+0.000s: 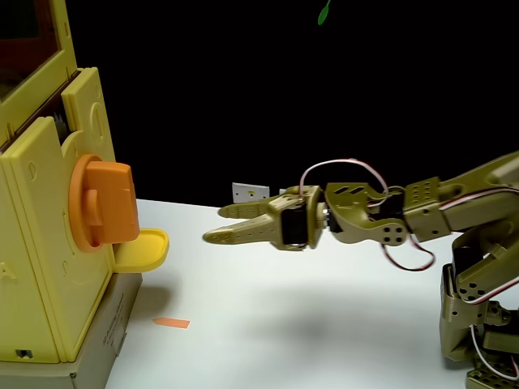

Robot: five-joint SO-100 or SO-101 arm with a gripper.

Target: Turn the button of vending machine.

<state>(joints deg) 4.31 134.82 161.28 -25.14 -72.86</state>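
Orange button on vending machine front, left of fixed view, bar upright (untouched, by look). Olive claw mid-air over white counter, fingers spread wide, empty, well apart from button. Approach, grasp, turn all outstanding.

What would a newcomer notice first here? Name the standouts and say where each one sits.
The orange button catches the eye first, jutting from the side of the pale yellow vending machine at the left of the fixed view, just above a small yellow tray. Next comes the olive-green arm reaching in from the right, its gripper open, pointing at the button across a gap of white table.
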